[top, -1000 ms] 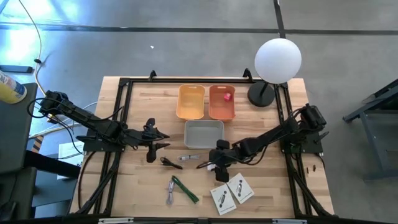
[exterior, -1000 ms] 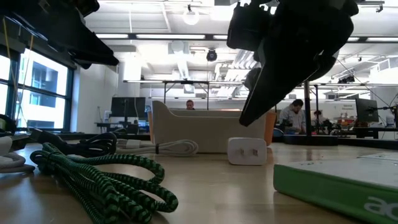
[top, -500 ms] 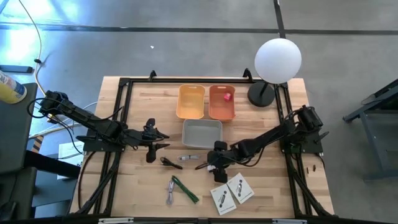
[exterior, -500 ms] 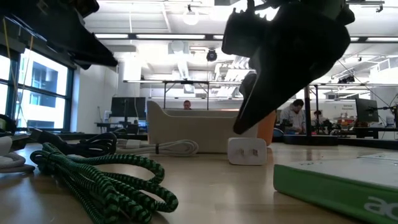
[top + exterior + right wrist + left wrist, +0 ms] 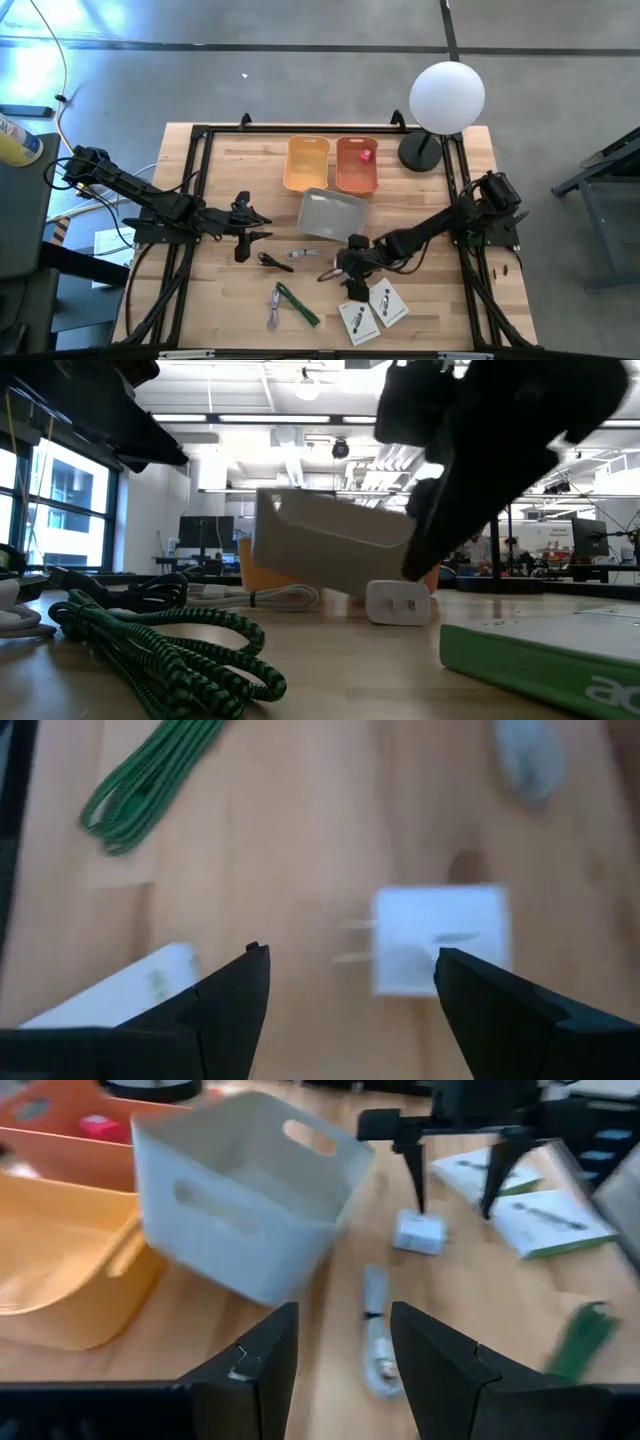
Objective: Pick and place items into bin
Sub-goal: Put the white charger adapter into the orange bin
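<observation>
Right gripper (image 5: 350, 982) jaws wide, empty, over white plug (image 5: 440, 939) near table centre; risk: plug slips sideways on closing if approach is off-centre; grey bin (image 5: 331, 211) sits tilted behind plug, may tip; left gripper (image 5: 243, 236) part-open, idle nr left edge.

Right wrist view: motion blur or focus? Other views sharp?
Right wrist view: white charger and green cable smeared, looks like motion. Left wrist view: grey bin soft-edged. High view: crisp. Low view: near cable sharp, bin blurred.
</observation>
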